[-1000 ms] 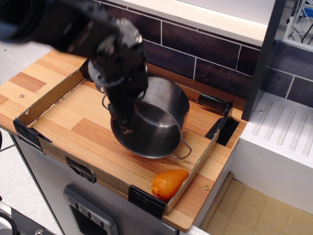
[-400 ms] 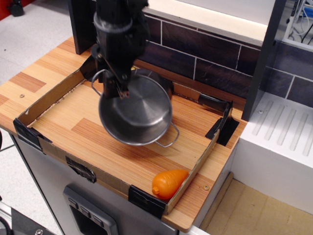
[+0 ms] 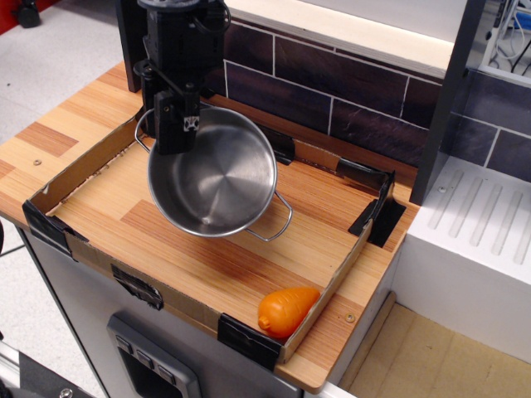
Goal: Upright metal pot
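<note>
The metal pot [image 3: 214, 176] is shiny steel with two thin wire loop handles. It is strongly tilted, its mouth facing the camera, over the left middle of the wooden tray [image 3: 274, 265]. My black gripper [image 3: 176, 128] comes down from above and is shut on the pot's rim at its far left side, by the left handle. I cannot tell if the pot's base touches the tray floor.
An orange toy vegetable [image 3: 285, 308] lies in the tray's front right corner. Low cardboard walls with black tape corners [image 3: 375, 207] ring the tray. A dark tiled wall [image 3: 348, 91] stands behind, and a white ribbed surface [image 3: 481, 224] lies to the right.
The pot has turned but is still strongly tilted. The gripper and pot have moved left and toward the back of the tray.
</note>
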`<state>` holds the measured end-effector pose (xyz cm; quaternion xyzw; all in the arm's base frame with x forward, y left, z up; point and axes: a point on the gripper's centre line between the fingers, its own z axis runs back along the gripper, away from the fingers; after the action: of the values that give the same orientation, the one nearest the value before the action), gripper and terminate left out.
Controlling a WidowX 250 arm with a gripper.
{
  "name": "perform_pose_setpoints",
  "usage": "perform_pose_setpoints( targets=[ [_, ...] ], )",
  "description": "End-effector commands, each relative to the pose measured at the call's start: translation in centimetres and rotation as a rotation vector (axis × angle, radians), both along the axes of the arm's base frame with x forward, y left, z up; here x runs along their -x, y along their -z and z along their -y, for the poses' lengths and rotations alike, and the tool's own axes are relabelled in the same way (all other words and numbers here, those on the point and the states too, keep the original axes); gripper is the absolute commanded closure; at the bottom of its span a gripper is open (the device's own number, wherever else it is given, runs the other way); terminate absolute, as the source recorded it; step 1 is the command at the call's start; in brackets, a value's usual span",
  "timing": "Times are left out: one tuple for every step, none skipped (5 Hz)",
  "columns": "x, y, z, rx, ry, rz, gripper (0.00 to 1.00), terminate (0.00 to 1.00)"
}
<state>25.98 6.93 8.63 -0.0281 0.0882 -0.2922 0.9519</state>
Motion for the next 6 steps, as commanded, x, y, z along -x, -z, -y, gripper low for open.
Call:
perform_pose_setpoints(
  targets=[
    [-0.7, 0.6, -2.3, 0.032, -0.061, -0.063, 1.0, 0.0],
    [-1.0, 1.6, -2.8, 0.034, -0.069, -0.097, 1.0, 0.0],
    [-1.3, 2.2, -3.1, 0.006, -0.036, -0.059, 1.0, 0.0],
    [-1.9, 2.1, -3.3, -0.044, 0.006, 0.037, 0.0, 0.0],
    [-2.5, 1.6, -3.9, -0.222, 0.024, 0.135, 0.0, 0.0],
    [-2.7, 1.6, -4.0, -0.262, 0.044, 0.237, 0.0, 0.0]
  ],
)
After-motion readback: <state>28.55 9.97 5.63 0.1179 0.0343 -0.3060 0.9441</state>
